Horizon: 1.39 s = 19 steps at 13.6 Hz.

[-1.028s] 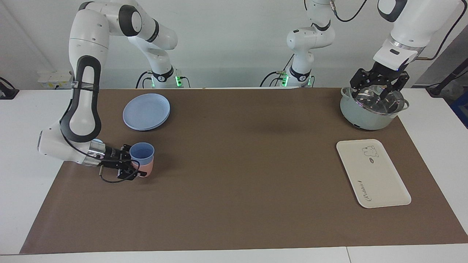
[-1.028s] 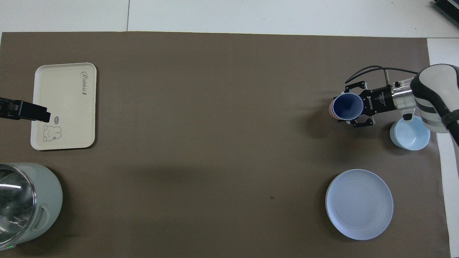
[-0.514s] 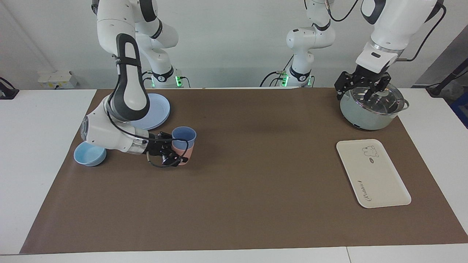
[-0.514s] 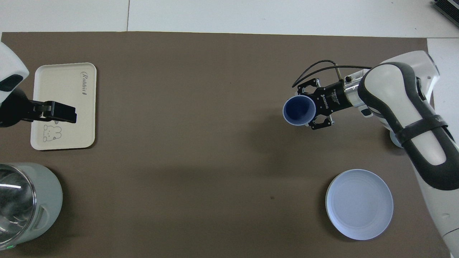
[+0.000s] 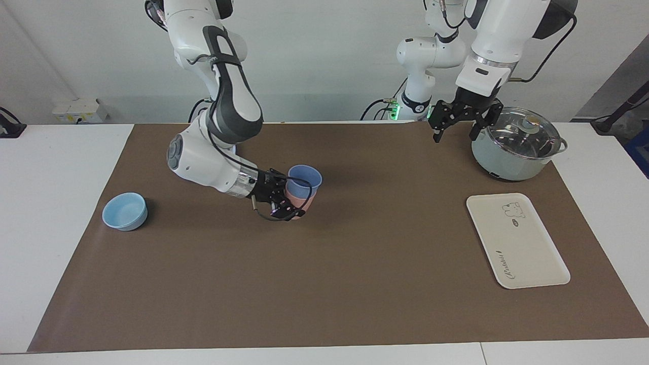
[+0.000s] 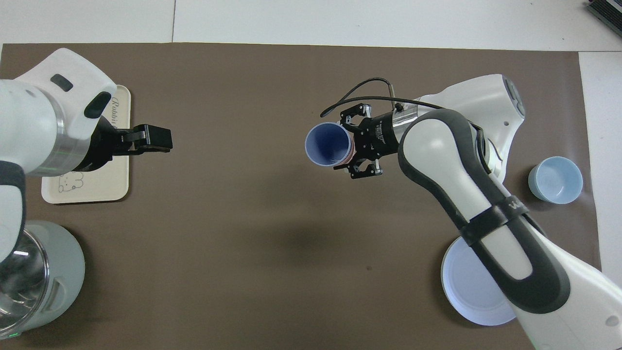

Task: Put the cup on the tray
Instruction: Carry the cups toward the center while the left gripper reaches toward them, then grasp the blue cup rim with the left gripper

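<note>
1. Brown-covered tabletop (image 5: 355, 284), white wall.
2. Right pincer (image 5: 291, 198) clamped on blue cup (image 5: 304, 180) nested in pink tumbler (image 5: 303, 204), raised over mid-tabletop.
3. Left pincer (image 5: 459, 121) spread apart, empty, beside pot (image 5: 514, 149).
4. Tray (image 5: 517, 241) at left arm's end, well apart from cup.

Now over the middle of the desk, carried up from beside the light-blue bowl (image 5: 124, 211): blue cup (image 5: 303, 181) with pink cup (image 5: 300, 204) in right end effector (image 5: 285, 200). Left end effector (image 5: 459, 126) off the pot (image 5: 516, 149).
</note>
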Motion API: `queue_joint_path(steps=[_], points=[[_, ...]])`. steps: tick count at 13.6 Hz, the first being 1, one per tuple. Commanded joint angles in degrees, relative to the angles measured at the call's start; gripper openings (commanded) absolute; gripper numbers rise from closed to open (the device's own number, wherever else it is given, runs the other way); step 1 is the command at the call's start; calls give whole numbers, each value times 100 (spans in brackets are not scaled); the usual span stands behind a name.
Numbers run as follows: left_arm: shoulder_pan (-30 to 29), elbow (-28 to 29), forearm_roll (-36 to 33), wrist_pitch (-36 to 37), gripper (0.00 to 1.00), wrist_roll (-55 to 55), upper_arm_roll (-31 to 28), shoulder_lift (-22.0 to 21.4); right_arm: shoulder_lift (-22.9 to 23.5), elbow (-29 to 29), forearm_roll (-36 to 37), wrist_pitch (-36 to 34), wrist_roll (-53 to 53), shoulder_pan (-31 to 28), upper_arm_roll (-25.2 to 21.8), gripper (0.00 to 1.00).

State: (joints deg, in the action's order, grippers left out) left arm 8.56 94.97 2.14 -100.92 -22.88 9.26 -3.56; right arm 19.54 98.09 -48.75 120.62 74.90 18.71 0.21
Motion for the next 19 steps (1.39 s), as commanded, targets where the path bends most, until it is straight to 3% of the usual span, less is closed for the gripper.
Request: queue_joint_path(steps=[1, 6, 12, 16, 17, 18, 19], points=[[94, 214, 443, -288, 100, -391, -100, -162, -231, 61, -187, 303, 681, 246, -21, 0], [725, 1162, 568, -1965, 100, -1410, -100, -416, -258, 34, -292, 575, 1026, 607, 23, 0], [1402, 1523, 568, -2688, 96, -2018, -100, -329, -249, 34, -293, 867, 1167, 748, 23, 0], [1421, 1717, 568, -2871, 91, -2009, -100, -259, -249, 43, -293, 919, 1167, 800, 23, 0], [1456, 1744, 568, -3029, 88, -2036, -100, -207, -249, 43, -293, 963, 1176, 801, 23, 0], [1491, 1761, 568, -3117, 78, -2053, -100, -163, -240, 43, -293, 981, 1176, 809, 23, 0], [1526, 1761, 568, -3127, 61, -2123, -100, -145, -240, 43, -293, 990, 1184, 827, 23, 0]])
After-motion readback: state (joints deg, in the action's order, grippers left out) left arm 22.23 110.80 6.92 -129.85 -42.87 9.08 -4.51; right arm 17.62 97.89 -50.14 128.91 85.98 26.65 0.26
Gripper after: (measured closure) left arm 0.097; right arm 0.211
